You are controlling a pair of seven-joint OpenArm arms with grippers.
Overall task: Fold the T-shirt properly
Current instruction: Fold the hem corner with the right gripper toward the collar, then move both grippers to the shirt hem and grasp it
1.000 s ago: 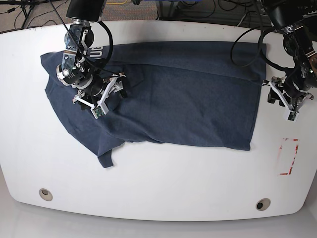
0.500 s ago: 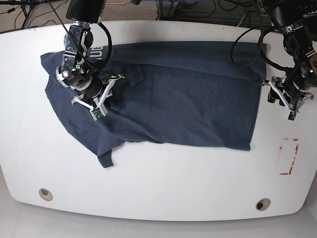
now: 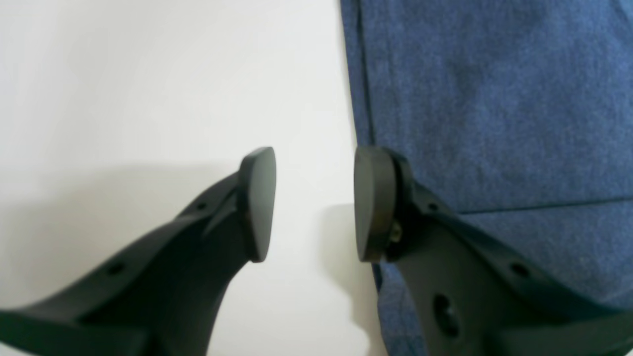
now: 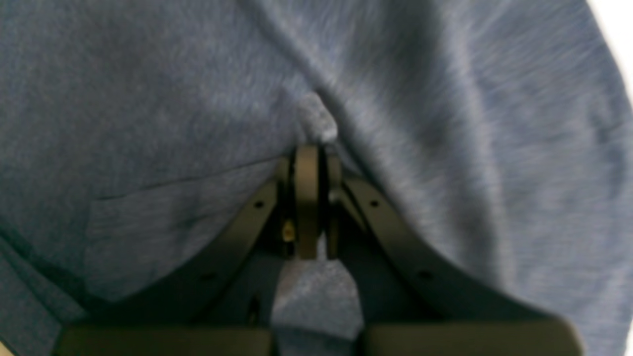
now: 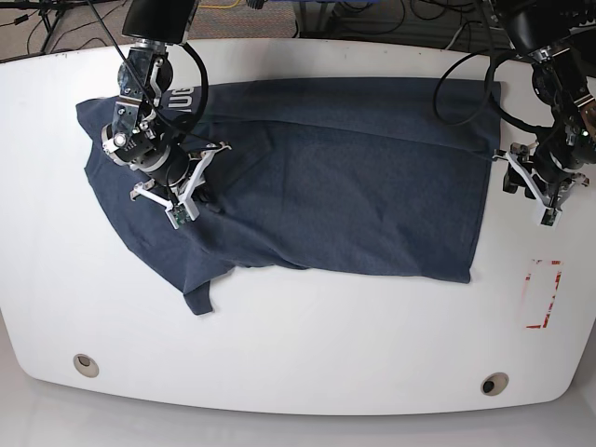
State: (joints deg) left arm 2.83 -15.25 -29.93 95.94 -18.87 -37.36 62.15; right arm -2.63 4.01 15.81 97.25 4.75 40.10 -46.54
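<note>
One white table [image 5: 298, 345] carries one T-shirt [image 5: 354, 177] — dark navy, spread mostly flat across the upper middle, its sleeve end rumpled toward the base view's left, its straight hem toward the right. White lettering [image 5: 180, 96] peeks out near the top left. One red-outlined rectangle [image 5: 543, 294] marks the table off the hem side.

Two arms are at work. The right gripper [image 4: 309, 198] sits on the rumpled sleeve area, jaws pressed together and pinching a small ridge of cloth. The left gripper [image 3: 314, 202] hovers at the hem edge, jaws spread, one finger over bare table and one over fabric, gripping nothing.

The shirt looks soft, light and limp — it will likely drape and bunch when lifted, not slip. Hems, seams and corners seem the best hold; a mid-panel pinch risks dragging wrinkles.
</note>
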